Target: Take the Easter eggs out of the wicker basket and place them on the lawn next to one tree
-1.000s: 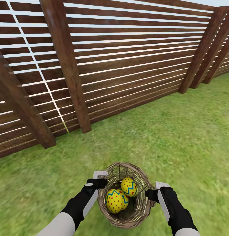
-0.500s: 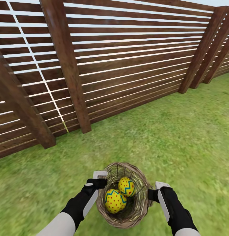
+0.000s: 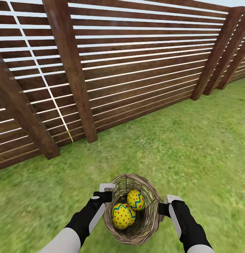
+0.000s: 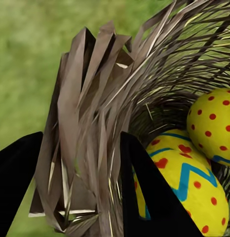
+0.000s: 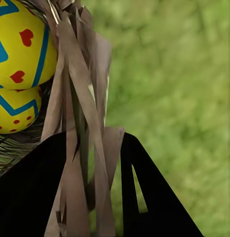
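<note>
The wicker basket [image 3: 132, 211] is being held above the lawn [image 3: 192, 147], between the left gripper [image 3: 107, 192] at its left rim and the right gripper [image 3: 166, 205] at its right rim. Three Easter eggs [image 3: 123, 215] are lying inside it, touching, one partly hidden between the other two. A slatted fence [image 3: 136, 66] is standing beyond the lawn.

Eggs [image 3: 123, 215]: yellow, blue zigzags, red dots and hearts; three show in the head view, touching, inside the basket.
Basket [image 3: 150, 191]: brown open-weave wicker, tilted, above the lawn [image 3: 192, 147].
Lawn: mottled green.
</note>
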You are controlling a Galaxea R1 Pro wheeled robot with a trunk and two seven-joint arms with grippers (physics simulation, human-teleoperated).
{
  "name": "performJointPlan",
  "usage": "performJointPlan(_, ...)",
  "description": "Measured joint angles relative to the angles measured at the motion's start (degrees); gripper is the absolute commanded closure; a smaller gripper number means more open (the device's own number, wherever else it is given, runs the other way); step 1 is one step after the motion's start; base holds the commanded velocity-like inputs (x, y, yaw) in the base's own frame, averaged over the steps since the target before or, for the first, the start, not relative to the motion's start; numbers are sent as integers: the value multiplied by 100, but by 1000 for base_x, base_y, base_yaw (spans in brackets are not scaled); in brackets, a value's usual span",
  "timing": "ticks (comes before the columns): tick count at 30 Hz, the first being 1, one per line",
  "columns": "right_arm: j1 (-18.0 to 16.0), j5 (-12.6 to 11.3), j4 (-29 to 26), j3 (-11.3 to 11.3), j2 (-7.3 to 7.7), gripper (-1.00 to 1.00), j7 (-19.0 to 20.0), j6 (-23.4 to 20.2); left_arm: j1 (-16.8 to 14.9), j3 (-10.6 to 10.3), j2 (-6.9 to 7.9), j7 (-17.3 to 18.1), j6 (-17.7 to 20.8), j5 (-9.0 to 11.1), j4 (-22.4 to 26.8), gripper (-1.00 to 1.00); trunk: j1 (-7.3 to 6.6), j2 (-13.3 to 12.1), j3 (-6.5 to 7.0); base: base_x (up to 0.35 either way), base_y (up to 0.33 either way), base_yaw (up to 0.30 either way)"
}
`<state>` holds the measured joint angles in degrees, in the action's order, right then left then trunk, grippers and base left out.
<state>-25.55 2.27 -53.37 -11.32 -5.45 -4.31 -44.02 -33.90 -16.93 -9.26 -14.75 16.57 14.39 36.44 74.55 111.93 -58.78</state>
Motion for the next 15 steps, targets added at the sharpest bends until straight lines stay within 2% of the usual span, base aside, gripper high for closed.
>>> performJointPlan(8, 0, -4, 0, 4, -1, 100, -6, 1, 0, -1, 3, 8, 7, 0, 3, 100, 0, 0, 0, 0, 0, 0)
performJointPlan(15, 0, 11, 0, 6, 1, 100, -5, 0, -1, 0, 1, 16, 15, 7, 3, 100, -87, -159, 71, 0, 0, 0)
